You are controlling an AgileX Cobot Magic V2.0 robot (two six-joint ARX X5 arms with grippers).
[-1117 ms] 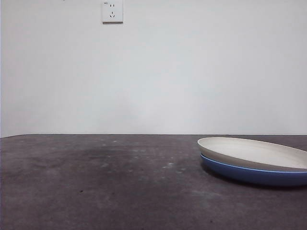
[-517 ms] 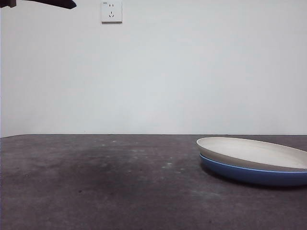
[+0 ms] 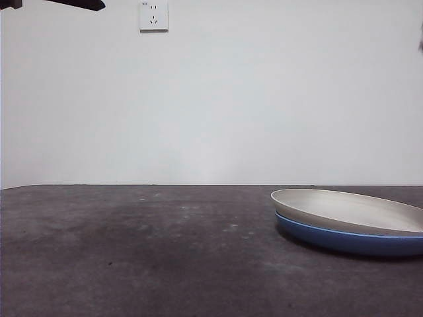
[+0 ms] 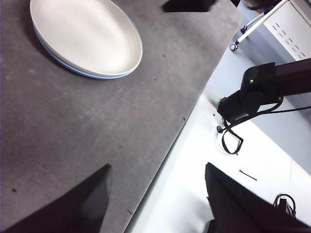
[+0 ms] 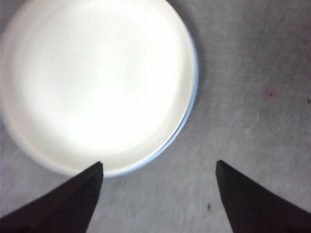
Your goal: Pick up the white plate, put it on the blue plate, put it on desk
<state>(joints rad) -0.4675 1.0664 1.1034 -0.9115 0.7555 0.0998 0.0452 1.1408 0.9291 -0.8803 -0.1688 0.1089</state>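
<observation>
The white plate (image 3: 350, 210) rests inside the blue plate (image 3: 344, 241) at the right of the desk (image 3: 132, 251). My right gripper (image 5: 158, 194) hovers over this stack's edge, open and empty; below it I see the white plate (image 5: 97, 82) and a thin strip of the blue plate (image 5: 193, 97). High up and well away from the stack, my left gripper (image 4: 155, 199) hangs over the desk's edge, open with nothing in it. That view shows the white plate (image 4: 87, 36) with the blue plate (image 4: 104, 76) peeking out beneath.
A black arm tip (image 3: 73, 4) shows at the top left corner and a dark sliver (image 3: 421, 39) at the right edge. A wall socket (image 3: 153, 16) is on the back wall. The other arm's body (image 4: 262, 92) reaches over the white stand beside the desk (image 4: 73, 136).
A black arm tip has come into the top left corner, and a dark sliver now shows at the right edge. The plates have not moved.
</observation>
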